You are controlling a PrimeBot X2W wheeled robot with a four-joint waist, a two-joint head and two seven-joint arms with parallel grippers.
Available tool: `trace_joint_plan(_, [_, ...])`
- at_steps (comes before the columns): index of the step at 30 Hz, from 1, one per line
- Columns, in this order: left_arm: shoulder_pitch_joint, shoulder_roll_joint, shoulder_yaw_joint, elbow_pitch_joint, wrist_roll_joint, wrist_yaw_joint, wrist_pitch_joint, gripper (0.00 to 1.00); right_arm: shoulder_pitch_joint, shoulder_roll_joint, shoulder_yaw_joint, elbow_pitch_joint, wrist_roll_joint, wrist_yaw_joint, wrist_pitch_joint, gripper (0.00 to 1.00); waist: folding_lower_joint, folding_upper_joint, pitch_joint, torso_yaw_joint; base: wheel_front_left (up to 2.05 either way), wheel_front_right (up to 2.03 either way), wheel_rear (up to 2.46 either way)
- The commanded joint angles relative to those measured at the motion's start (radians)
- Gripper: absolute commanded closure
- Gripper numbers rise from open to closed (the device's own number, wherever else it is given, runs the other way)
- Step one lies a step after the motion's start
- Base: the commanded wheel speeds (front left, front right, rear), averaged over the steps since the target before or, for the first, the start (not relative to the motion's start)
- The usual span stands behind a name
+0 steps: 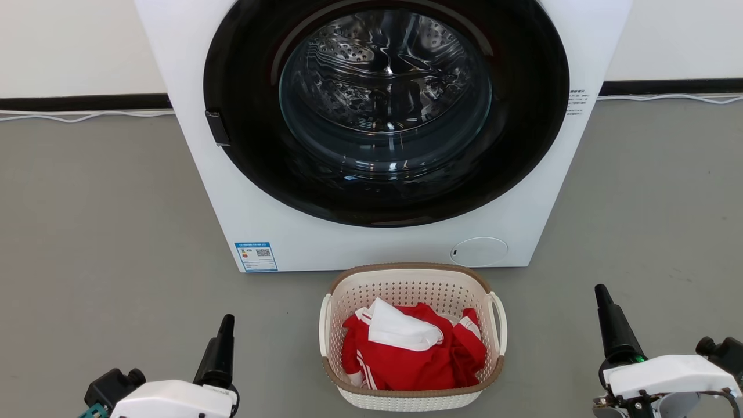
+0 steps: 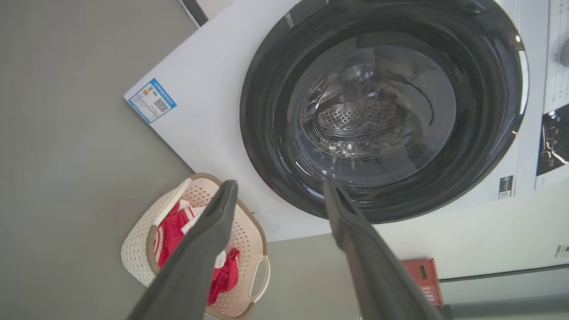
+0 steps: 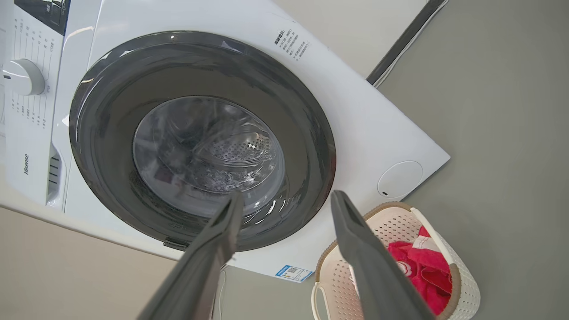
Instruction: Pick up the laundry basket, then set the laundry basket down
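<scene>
Views from head and wrists split the scene between them. The head view gave the layout: the basket (image 1: pixel 406 287) stood on the grey floor (image 1: pixel 104 232) just in front of the washer (image 1: pixel 261 197), below its round door (image 1: pixel 522 145). It sat between the two grippers and touched neither. The left gripper (image 2: pixel 281 184) was low at the basket's left and the right gripper (image 3: pixel 288 194) at its right, each well apart from the white loop handles (image 1: pixel 498 322). Seen edge-on there, each gripper showed as one dark tapering finger on a pale housing.

The wrist views supplied what that angle hid: both pairs of fingers stood spread wide, released, with nothing held between them. The left wrist view brought in a red box (image 2: pixel 422 278) by the wall, past the washer. The right wrist view brought in a white dial (image 3: pixel 22 76), rows of small print on the control panel and grey brand lettering (image 3: pixel 26 164).

The basket was cream plastic, a rounded rectangle. Its walls were pierced with fine holes and its rim (image 1: pixel 406 268) was brown with a woven look. Inside lay a crumpled red garment (image 1: pixel 406 366) with white stripes, and a white cloth (image 1: pixel 400 331) on top. The door was a glossy black ring around bulging clear glass, through which the perforated steel drum (image 1: pixel 348 52) shone. A blue sticker (image 1: pixel 256 256) and a round flush cap (image 1: pixel 479 251) marked the washer's smooth white front. A thin white cable (image 1: pixel 75 118) ran along the black skirting (image 1: pixel 81 103).
</scene>
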Motion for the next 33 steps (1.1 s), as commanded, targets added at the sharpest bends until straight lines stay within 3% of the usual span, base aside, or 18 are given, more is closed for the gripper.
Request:
trace_joint_plan(1, [-0.049, 0.008, 0.007, -0.028, 0.042, 0.013, -0.014, 0.0, -0.052, -0.022, 0.015, -0.03, -0.044, 0.003, -0.019, 0.0, -0.0001, 0.0, 0.0, -0.001, 0.0, 0.0, 0.0])
trace_joint_plan(33, [-0.056, 0.014, -0.04, -0.021, 0.432, 0.06, -0.105, 0.0, -0.078, -0.063, 0.088, 0.007, -0.404, 0.005, -0.11, 0.0, -0.0001, 0.0, -0.003, -0.006, 0.0, 0.0, 0.0])
